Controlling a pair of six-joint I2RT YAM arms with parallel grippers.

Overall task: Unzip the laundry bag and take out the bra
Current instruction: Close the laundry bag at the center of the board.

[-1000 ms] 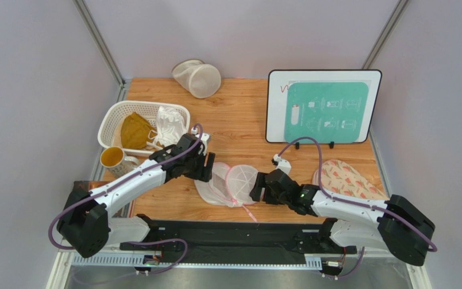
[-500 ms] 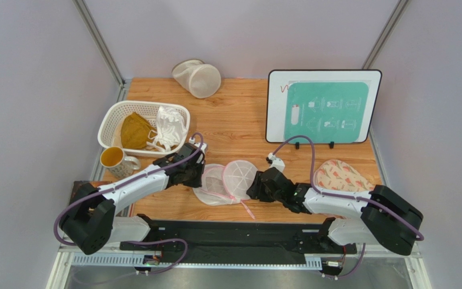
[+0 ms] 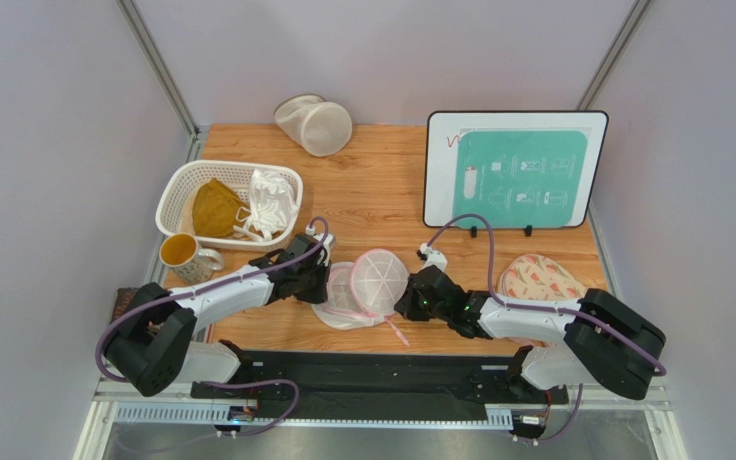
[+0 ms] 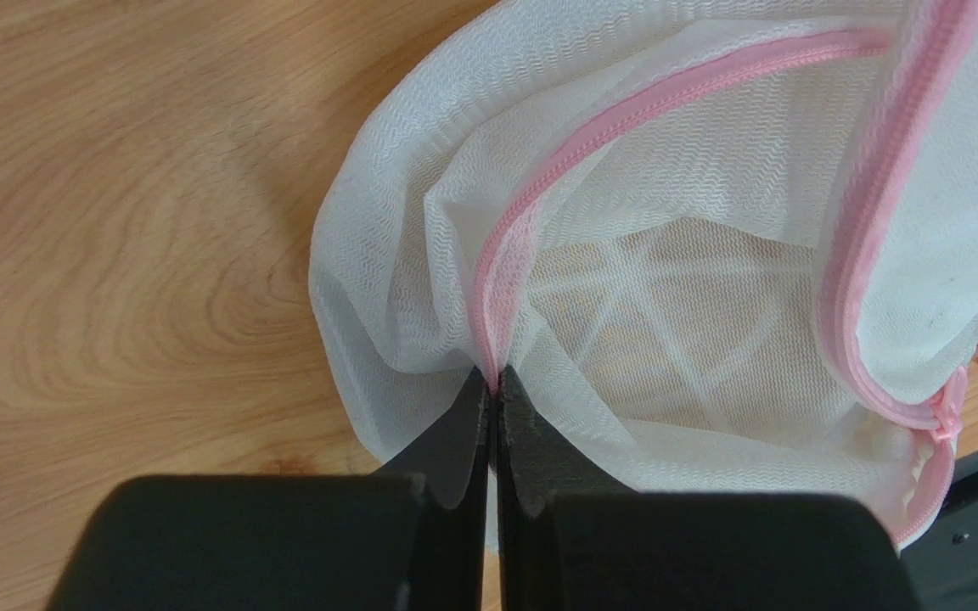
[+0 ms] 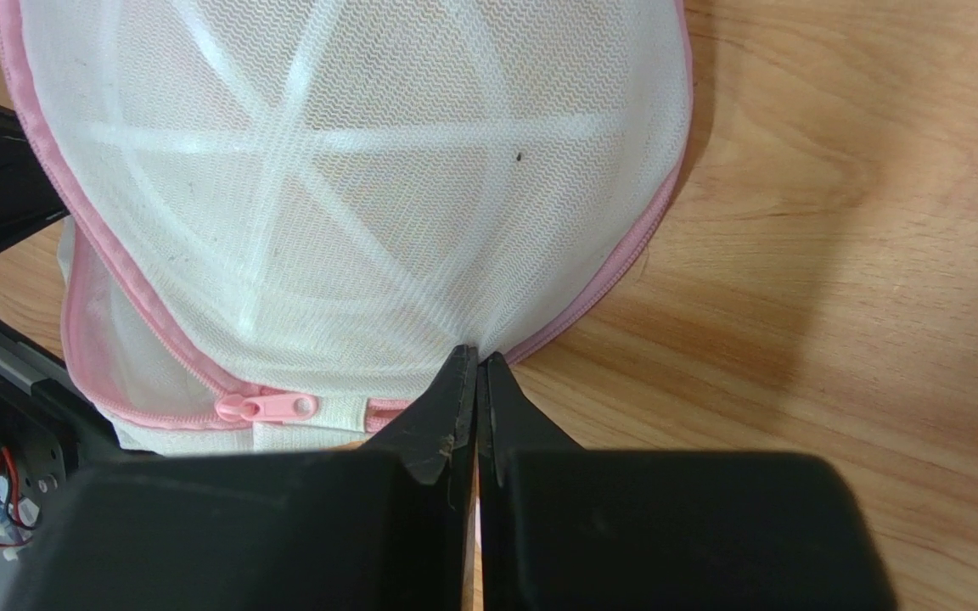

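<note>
The laundry bag (image 3: 367, 283) lies unzipped on the wood near the table's front, its two round mesh halves side by side. My left gripper (image 3: 322, 278) is shut on the pink zipper edge of the left half (image 4: 711, 293); its tips (image 4: 494, 376) pinch the trim. My right gripper (image 3: 405, 299) is shut on the mesh rim of the ribbed right half (image 5: 354, 191), tips (image 5: 475, 357) meeting at the pink seam. The pink zipper pull (image 5: 265, 407) lies just left of them. Inside the bag only mesh and ribs show. The white bra (image 3: 271, 199) lies in the basket.
A white basket (image 3: 182, 187) at the left also holds a mustard garment (image 3: 213, 206). A mug (image 3: 182, 251) stands in front of it. A cream cylindrical mesh bag (image 3: 316, 125) lies at the back. An instruction board (image 3: 511, 168) stands at the right, a pink patterned cloth (image 3: 549, 280) before it.
Both grippers have closed onto the bag, the left on the zipper edge, the right on the rim. The right arm has pushed left, and the right half has shifted up.
</note>
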